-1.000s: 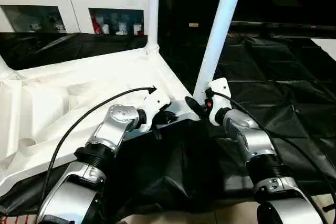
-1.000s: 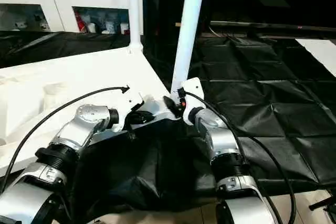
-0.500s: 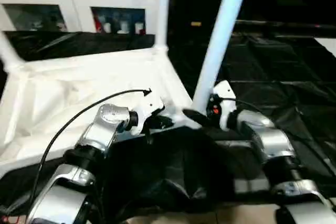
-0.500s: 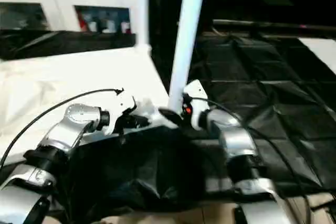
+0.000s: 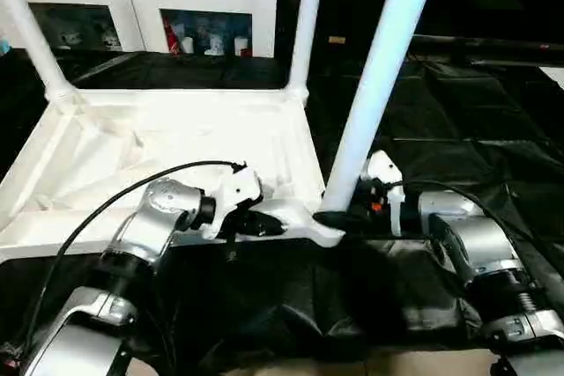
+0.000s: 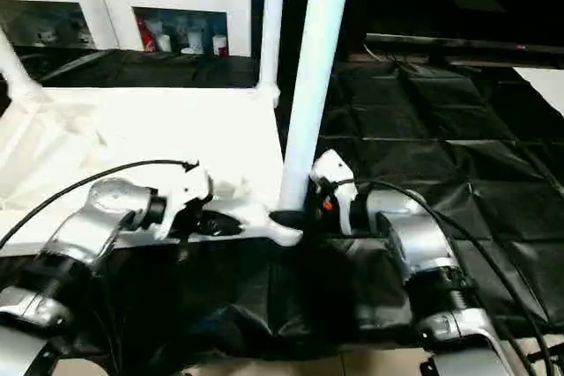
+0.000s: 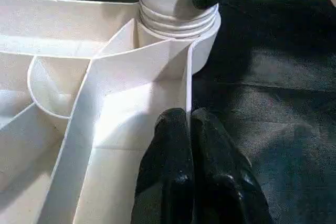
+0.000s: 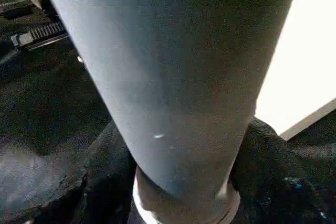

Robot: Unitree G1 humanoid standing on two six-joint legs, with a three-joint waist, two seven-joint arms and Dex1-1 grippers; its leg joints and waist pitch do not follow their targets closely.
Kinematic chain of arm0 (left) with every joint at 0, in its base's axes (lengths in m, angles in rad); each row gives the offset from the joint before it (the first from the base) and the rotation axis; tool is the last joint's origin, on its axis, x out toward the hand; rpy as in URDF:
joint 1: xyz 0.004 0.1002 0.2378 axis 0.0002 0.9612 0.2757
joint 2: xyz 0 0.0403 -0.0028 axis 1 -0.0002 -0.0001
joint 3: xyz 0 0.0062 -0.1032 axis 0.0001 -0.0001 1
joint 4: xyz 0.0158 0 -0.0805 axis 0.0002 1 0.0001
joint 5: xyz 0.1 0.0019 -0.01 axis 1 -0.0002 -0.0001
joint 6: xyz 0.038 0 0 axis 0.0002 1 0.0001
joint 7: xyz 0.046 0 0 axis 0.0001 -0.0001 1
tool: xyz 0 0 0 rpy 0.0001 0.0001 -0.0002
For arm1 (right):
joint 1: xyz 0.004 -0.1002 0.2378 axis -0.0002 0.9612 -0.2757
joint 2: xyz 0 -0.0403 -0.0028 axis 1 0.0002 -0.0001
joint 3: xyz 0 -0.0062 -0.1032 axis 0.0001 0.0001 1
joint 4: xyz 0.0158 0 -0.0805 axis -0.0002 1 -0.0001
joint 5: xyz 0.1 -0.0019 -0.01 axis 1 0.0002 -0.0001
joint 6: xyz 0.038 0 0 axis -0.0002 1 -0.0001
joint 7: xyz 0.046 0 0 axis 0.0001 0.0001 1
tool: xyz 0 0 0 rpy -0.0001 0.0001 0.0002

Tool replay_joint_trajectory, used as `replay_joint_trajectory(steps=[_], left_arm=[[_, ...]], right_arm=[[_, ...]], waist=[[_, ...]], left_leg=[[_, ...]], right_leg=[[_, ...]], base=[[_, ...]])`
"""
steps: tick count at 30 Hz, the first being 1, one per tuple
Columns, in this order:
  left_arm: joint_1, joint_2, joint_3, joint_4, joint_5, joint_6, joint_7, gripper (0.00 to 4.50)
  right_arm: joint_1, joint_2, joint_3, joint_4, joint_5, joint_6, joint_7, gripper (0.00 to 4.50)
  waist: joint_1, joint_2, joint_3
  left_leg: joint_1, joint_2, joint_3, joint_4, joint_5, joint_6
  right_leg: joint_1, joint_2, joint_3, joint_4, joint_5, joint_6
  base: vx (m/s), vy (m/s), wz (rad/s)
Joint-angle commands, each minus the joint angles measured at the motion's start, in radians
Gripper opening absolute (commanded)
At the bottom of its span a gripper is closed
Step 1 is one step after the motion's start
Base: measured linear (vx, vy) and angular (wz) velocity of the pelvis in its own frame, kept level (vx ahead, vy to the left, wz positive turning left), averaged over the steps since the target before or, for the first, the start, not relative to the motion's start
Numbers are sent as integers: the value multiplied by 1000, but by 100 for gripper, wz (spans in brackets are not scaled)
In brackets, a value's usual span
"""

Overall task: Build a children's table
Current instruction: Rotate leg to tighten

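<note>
Since a second ago our view has swung and a third leg (image 5: 31, 37) has come into sight. Our left hand (image 7: 189, 129), fingers pressed together, pinches the thin rim of the upturned ribbed white top (image 5: 159, 143). Beyond it, our right hand (image 8: 184, 182) cups the smooth tube leg (image 5: 374, 94) at its threaded corner socket (image 7: 178, 22), one black finger each side. All three leg tops are cut off.

the white table top (image 5: 167, 143) lies upside down on the black cloth (image 5: 458, 129), ribbed underside up. three white tube legs stand in its corner sockets: near-right leg (image 5: 379, 77), far-right leg (image 5: 307, 24), far-left leg (image 5: 31, 33).
</note>
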Motion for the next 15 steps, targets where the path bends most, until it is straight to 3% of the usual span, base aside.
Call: replay_joint_trajectory(steps=[1, 5, 8, 12, 13, 15], left_arm=[[6, -22, -27, -30, -32, 4, -18, 0], [8, -26, -24, -32, -28, 3, -5, 0], [-13, -54, -11, 5, -2, -10, 89, 0], [-53, -106, 9, 62, 21, -3, 213, 0], [-71, -130, 14, 85, 33, -1, 271, 0], [-92, -155, 20, 111, 44, 9, 328, 0]], right_arm=[[32, 17, 88, 17, -4, 46, 53, 219], [42, 23, 93, 7, -1, 47, 48, 212], [55, 50, 81, 11, -2, 36, -5, 211], [41, 136, 26, 84, -36, 2, -210, 208], [26, 177, -4, 131, -51, -5, -315, 207], [9, 213, -31, 178, -58, -1, -407, 205]], waist=[[-2, 0, -49], [-1, 0, -50], [-2, -1, -49], [-8, -2, -39], [-16, -2, -34], [-30, -5, -37]], left_leg=[[13, 25, -6, -67, -275, 16], [13, 25, -6, -67, -272, 16], [13, 24, -5, -66, -269, 17], [21, 20, -11, -72, -375, -12], [28, 16, -16, -72, -425, -31], [24, 13, -28, -74, -449, -44]], right_leg=[[37, -39, 28, -67, -250, -203], [37, -40, 29, -67, -249, -200], [36, -39, 30, -68, -243, -200], [23, -45, 29, -92, -464, -143], [13, -45, 25, -104, -571, -108], [20, -49, 16, -113, -658, -64]], base=[[0, 0, 0], [0, 0, 0], [0, 0, 0], [0, 0, 0], [0, 0, 0], [-58, 8, -9]])
